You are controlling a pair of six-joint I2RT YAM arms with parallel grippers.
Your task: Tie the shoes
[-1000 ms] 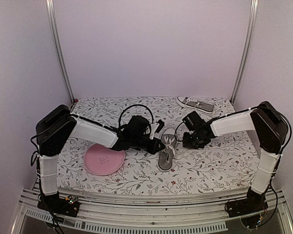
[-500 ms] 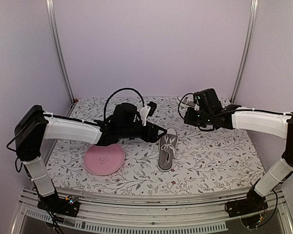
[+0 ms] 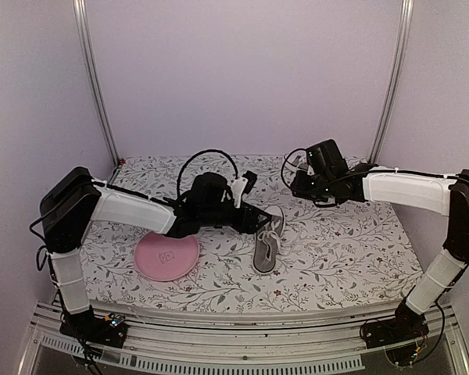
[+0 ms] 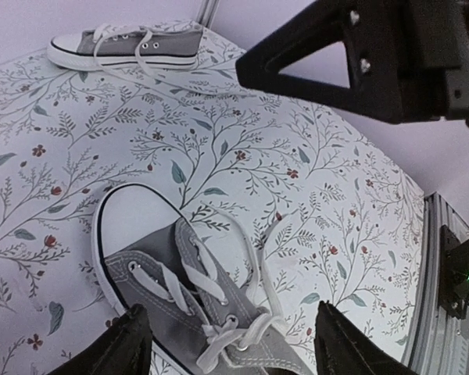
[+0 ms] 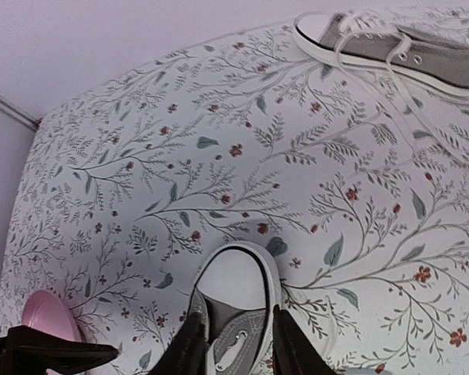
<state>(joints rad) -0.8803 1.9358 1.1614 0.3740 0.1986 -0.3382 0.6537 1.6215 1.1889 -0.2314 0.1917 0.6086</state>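
One grey shoe (image 3: 267, 241) lies mid-desk with its toe cap pointing away from the arm bases. Its white laces (image 4: 199, 277) are loose and trail off to the side. The left gripper (image 3: 254, 222) sits just left of that shoe's toe end, its fingers (image 4: 117, 351) spread wide and holding nothing. The second shoe (image 4: 129, 45) stands well behind the first, near the back edge of the desk (image 3: 336, 250), and its laces are also untied. The right gripper (image 3: 303, 186) hovers behind and to the right of the first shoe, partly parted and empty. A pink plate (image 3: 166, 256) lies left of the first shoe.
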